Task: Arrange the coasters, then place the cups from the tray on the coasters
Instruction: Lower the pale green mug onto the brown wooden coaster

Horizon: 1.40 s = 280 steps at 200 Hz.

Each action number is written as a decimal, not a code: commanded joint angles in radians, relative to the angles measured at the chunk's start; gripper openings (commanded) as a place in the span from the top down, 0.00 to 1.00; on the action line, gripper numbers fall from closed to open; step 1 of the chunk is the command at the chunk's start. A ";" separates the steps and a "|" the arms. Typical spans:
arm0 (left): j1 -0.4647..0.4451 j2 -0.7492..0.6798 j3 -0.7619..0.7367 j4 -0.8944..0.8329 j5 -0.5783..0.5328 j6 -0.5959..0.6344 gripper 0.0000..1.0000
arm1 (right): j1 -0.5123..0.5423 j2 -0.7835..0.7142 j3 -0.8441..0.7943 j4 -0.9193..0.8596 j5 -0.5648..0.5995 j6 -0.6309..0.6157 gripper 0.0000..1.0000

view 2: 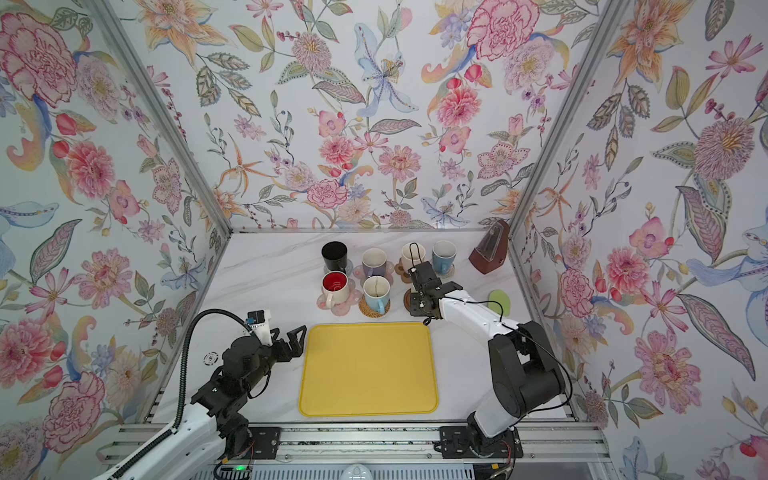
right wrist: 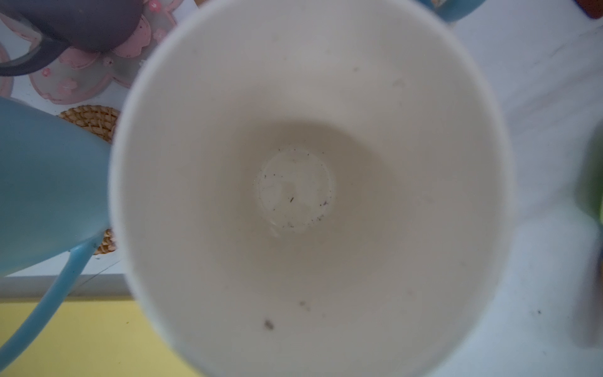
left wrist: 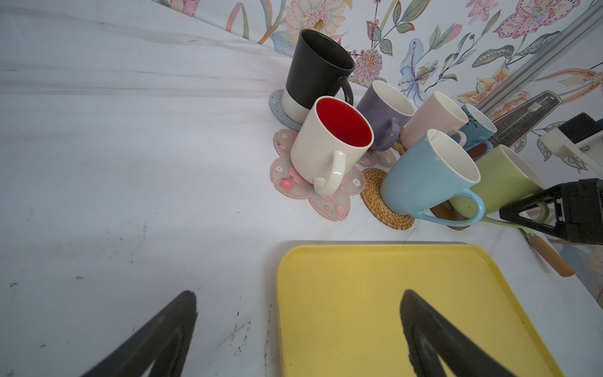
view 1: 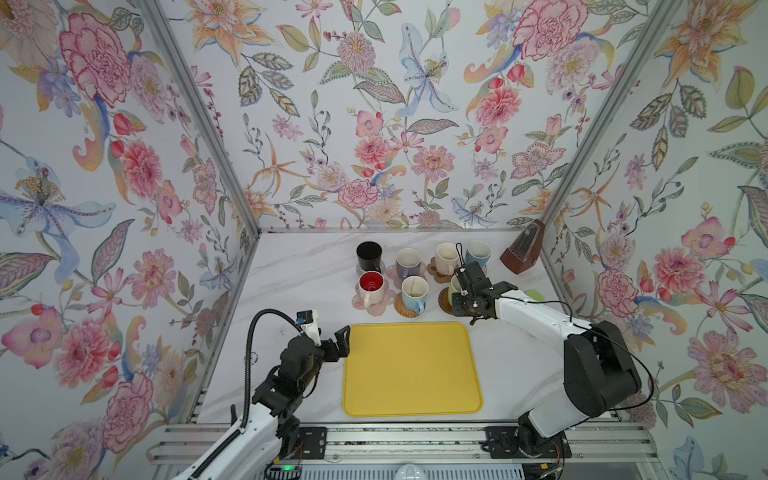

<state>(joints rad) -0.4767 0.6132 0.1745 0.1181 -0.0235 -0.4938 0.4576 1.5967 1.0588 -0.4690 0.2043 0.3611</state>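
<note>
Right tool [left wrist: 522, 212], closed on the handle of the green ceramic mug [left wrist: 499, 182], holds it upright over the dark-brown wooden disc coaster [view 1: 443, 301], probably for release. Left tool [view 1: 340, 340] gapes empty beside the flat yellow rectangular tray [view 1: 411, 370].

Tray [view 1: 411, 370] is sitting front-centre on the desk [view 1: 299, 286]. Seven cups [view 1: 408, 262] are standing just behind it in two rows, four at the back and three in front. Each has its own one of the coasters [view 1: 399, 306] under it. Metronome [view 1: 523, 253] is standing right of the back row, in the far right corner. Spatula [view 1: 536, 296] is lying right of the front row, partly hidden by the right arm.
</note>
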 commanded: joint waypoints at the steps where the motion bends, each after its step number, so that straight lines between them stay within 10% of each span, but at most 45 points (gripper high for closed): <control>1: 0.010 -0.013 0.013 -0.014 -0.028 0.012 0.01 | -0.005 0.011 0.054 0.065 0.011 -0.019 1.00; 178: 0.009 -0.012 0.019 -0.026 -0.043 0.021 0.01 | -0.019 0.070 0.056 0.091 -0.003 -0.008 1.00; 280: 0.009 -0.013 0.019 -0.027 -0.046 0.023 0.01 | -0.019 0.041 0.056 0.084 -0.022 0.004 0.70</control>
<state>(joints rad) -0.4767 0.6075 0.1745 0.1059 -0.0414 -0.4934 0.4435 1.6608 1.0821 -0.4141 0.1871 0.3584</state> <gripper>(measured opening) 0.989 0.263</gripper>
